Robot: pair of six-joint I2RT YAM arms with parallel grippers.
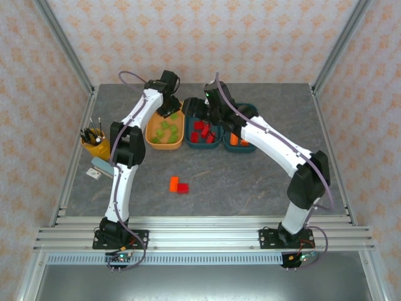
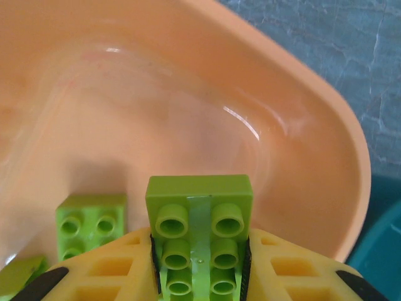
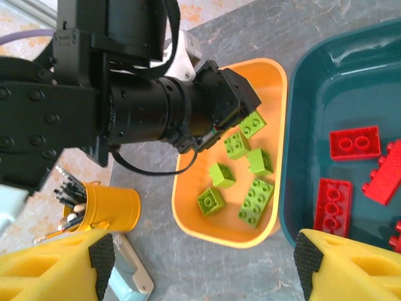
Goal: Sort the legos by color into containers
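Observation:
My left gripper is shut on a lime green lego and holds it inside the light orange tray, above another green lego. From above, that gripper hangs over the back of the orange tray. In the right wrist view several green legos lie in this tray. My right gripper is open and empty, over the middle teal tray that holds red legos. Orange legos lie in the right teal tray. One orange lego and one red lego sit loose on the table.
A yellow cup of tools stands left of the trays, with a pale blue object on the table in front of it. The three trays stand side by side at the back, and the arms come close to each other there.

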